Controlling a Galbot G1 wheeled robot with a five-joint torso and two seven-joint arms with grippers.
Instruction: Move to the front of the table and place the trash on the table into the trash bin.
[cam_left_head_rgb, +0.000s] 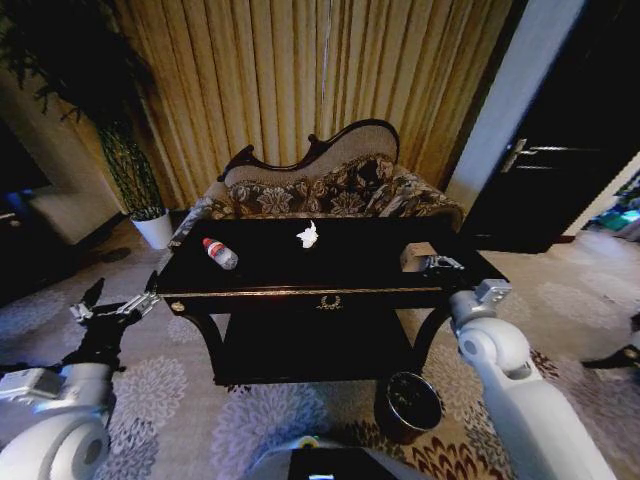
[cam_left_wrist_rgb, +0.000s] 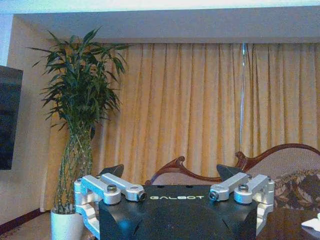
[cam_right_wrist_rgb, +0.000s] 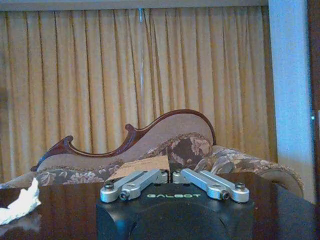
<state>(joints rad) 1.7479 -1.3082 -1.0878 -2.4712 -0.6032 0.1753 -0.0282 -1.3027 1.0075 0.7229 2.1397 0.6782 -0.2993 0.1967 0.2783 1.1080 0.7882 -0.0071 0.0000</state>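
Observation:
The dark glossy table (cam_left_head_rgb: 330, 262) stands right in front of me. On it lie a clear bottle (cam_left_head_rgb: 220, 253) with a red cap at the left and a crumpled white tissue (cam_left_head_rgb: 308, 235) near the far edge. A small tan scrap (cam_left_head_rgb: 416, 255) is at the right end. My right gripper (cam_left_head_rgb: 442, 266) hovers there, shut, its fingertips at that tan scrap (cam_right_wrist_rgb: 141, 166); I cannot tell whether it is held. The tissue (cam_right_wrist_rgb: 20, 202) lies off to its side. My left gripper (cam_left_head_rgb: 120, 298) hangs open beside the table's left end. The reddish-brown trash bin (cam_left_head_rgb: 410, 405) stands on the carpet under the table's front right.
A carved floral sofa (cam_left_head_rgb: 330, 185) backs the table, with gold curtains behind. A tall plant in a white pot (cam_left_head_rgb: 155, 228) stands at the far left. A dark door (cam_left_head_rgb: 570, 150) is at the right. Patterned carpet lies open on both sides.

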